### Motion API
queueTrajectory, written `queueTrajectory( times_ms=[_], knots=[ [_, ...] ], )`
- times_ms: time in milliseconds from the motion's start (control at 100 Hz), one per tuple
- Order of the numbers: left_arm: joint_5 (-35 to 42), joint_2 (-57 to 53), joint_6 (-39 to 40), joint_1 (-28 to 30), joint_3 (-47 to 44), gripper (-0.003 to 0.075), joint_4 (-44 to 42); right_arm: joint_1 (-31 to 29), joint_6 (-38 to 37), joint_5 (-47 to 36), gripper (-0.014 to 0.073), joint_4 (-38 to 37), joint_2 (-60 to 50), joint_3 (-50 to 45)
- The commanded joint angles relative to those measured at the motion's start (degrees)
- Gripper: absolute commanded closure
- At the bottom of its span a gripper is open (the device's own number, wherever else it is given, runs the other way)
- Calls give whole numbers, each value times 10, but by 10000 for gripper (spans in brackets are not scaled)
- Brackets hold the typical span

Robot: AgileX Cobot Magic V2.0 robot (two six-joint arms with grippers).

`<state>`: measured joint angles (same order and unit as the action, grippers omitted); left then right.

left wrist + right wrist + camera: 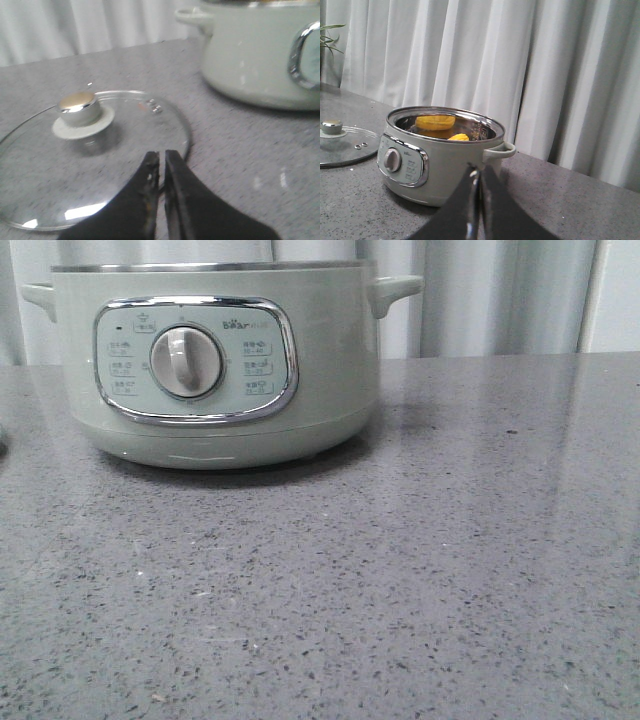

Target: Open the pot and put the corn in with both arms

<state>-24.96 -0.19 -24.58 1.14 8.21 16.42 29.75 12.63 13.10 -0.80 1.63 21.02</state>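
Pot (215, 365): round, pale green, standing upright on the grey speckled table (420, 580), toward the left of the front view. A chrome-framed control panel (196, 360) with a central dial (187, 361) faces the camera, and a small handle sticks out at each side. The pot is open; its metal rim shows bare in the right wrist view.

Corn (458, 137): bright yellow, lying inside the pot low against the inner wall. A second yellow patch higher on the shiny wall looks like its reflection, though this cannot be told for sure. The corn does not show in the front view.

Lid (92, 152): clear glass with a metal rim and a silver knob (77, 107) on a pale base. It lies flat on the table, knob up, beside the pot on the left arm's side and apart from it.

Left gripper (161, 162): black fingers brought together with only a thin slit between them, nothing held. The tips are seen over the near edge of the lid; whether they touch the glass cannot be told.

Right gripper (479, 175): black fingers likewise pressed nearly together, holding nothing, seen in front of the pot near its handle (500, 150).

Backdrop: pale pleated curtain (520, 65) behind the table; a few green plant leaves (329, 37) at the edge of the right wrist view.
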Motion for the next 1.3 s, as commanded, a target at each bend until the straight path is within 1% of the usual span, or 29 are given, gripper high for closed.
queueTrajectory(
  times_ms=[0,40,70,100,150,220,410,650,740,1290],
  knots=[
    [81,-21,138,1,-35,741,-147,-2,5,-42,652,-2,12,13],
    [99,-17,199,1,-52,741,-207,-2,5,-42,652,-2,12,13],
    [111,-17,246,1,-66,741,-233,-2,5,-42,652,-2,12,13],
    [115,-17,261,1,-75,741,-241,-2,5,-42,652,-2,12,13],
    [115,-20,262,1,-88,741,-237,-2,5,-42,652,-2,12,13],
    [78,-20,262,0,-86,741,-230,-2,5,-42,652,-2,12,13],
    [78,-20,262,-14,-86,741,-229,-2,5,-42,652,-2,12,13],
    [79,-20,262,-60,-86,741,-229,-2,5,-42,652,-2,12,13],
    [82,-20,262,-69,-86,741,-229,-2,5,-42,652,-2,12,13],
    [82,-20,262,-68,-86,741,-229,-2,5,-42,652,-2,9,13]
  ],
)
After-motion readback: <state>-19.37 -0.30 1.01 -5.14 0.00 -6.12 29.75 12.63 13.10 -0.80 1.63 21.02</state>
